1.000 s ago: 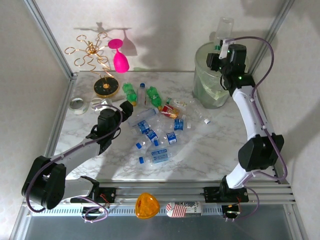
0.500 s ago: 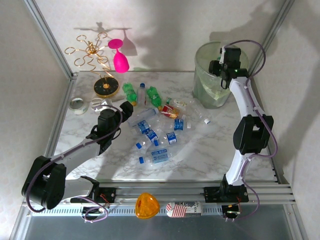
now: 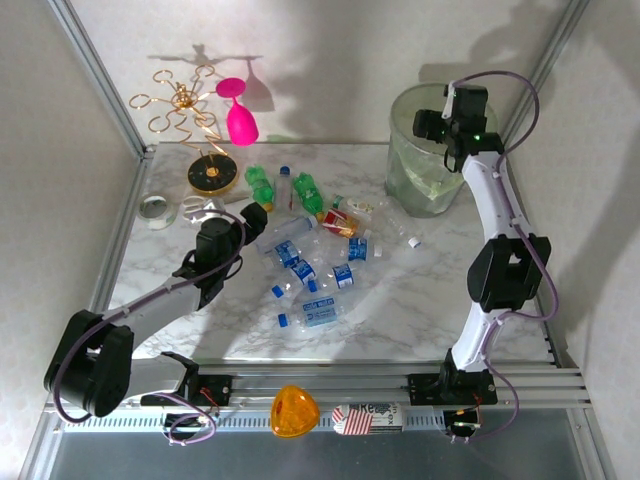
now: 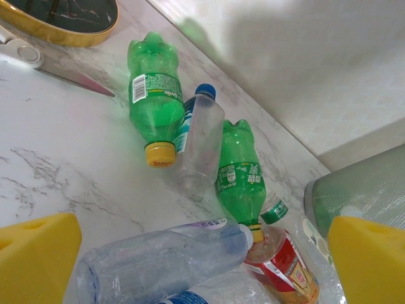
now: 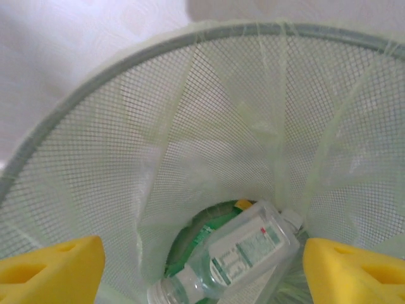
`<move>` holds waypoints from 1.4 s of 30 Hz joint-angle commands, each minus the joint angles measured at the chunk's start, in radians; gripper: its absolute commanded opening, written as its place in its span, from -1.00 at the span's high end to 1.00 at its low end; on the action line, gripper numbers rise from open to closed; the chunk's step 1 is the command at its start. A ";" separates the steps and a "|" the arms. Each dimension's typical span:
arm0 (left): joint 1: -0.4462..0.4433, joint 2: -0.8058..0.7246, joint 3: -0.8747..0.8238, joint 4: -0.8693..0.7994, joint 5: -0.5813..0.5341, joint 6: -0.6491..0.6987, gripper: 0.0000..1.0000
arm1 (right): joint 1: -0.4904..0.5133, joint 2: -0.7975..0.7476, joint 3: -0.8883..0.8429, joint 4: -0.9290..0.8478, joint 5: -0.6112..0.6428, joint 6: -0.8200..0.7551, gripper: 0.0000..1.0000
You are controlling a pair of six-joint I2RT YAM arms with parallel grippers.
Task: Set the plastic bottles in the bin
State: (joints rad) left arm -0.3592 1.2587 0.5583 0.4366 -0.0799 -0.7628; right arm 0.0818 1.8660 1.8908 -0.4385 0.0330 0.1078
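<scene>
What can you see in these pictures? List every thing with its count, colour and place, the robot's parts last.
Green bottles: two, green with yellow caps, lying far-middle on the table.
Clear bottles: about eight, blue labels, scattered mid-table.
Red-labelled bottle: one, in the heap.
Bin: one, pale green, far right; holds a clear bottle.
Wine glass: one, pink, upside down, far left.
Wire rack: one, gold, far left corner.
Bottle cap: one, white, on a clear bottle near the bin.
Left gripper: open, at the heap's left edge.
Right gripper: open, above the bin.
</scene>
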 commanded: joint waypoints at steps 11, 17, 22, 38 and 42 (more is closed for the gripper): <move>0.010 0.118 0.140 -0.073 -0.128 0.099 -0.99 | 0.070 -0.350 -0.272 0.224 -0.274 0.021 -0.97; 0.020 0.291 0.324 -0.163 -0.155 0.164 -0.99 | 0.185 -0.507 -0.513 0.385 -0.323 0.044 -0.98; 0.024 0.465 0.486 -0.221 -0.175 0.188 -0.99 | 0.276 -0.574 -0.714 0.517 -0.366 0.110 -0.98; 0.054 0.868 0.899 -0.455 -0.258 0.180 -0.99 | 0.351 -0.563 -0.928 0.581 -0.434 0.196 -0.97; 0.066 0.904 0.914 -0.458 -0.245 0.167 -0.95 | 0.351 -0.559 -0.934 0.578 -0.420 0.195 -0.97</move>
State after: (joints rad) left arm -0.3084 2.1372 1.4391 0.0216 -0.3019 -0.5945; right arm 0.4244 1.3037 0.9657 0.1158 -0.3870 0.2924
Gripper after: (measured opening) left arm 0.980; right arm 0.987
